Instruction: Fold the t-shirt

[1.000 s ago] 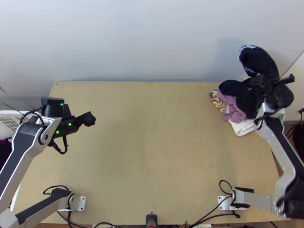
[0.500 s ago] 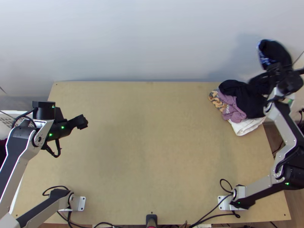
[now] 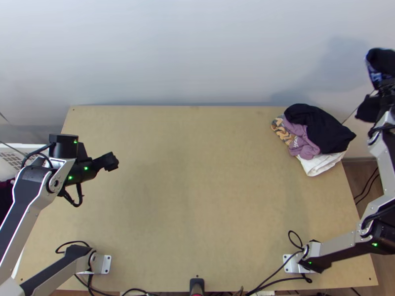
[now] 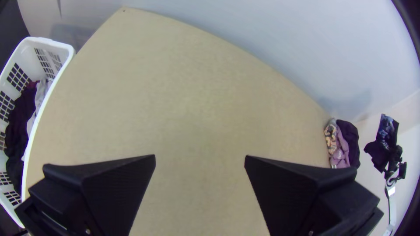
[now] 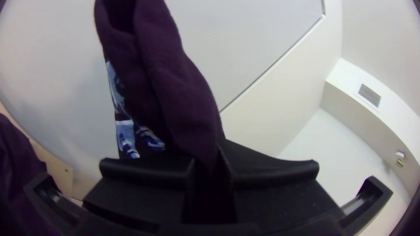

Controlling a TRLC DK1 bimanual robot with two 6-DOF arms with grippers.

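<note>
At the top view's right edge, beyond the table's far right corner, my right gripper (image 3: 387,89) holds up a dark t-shirt (image 3: 382,62) with a blue print. The right wrist view has the right gripper (image 5: 212,168) shut on a bunched part of the dark t-shirt (image 5: 170,87), the rest of it hanging loosely. Over the left part of the table is my left gripper (image 3: 112,162). Seen from its own wrist, the left gripper (image 4: 200,159) is open, its fingers wide apart with bare table between them.
A pile of clothes lies at the table's far right corner: a black cloth (image 3: 321,126), a purple one (image 3: 302,142), a patterned one (image 3: 282,132) and a white one (image 3: 321,164). Beside the table's left edge stands a white basket (image 4: 63,48) with dark and grey clothes.
The right arm has moved to the right, carrying the dark t-shirt off the pile and past the table's edge. My left gripper has shifted slightly left and back a little to the right.
</note>
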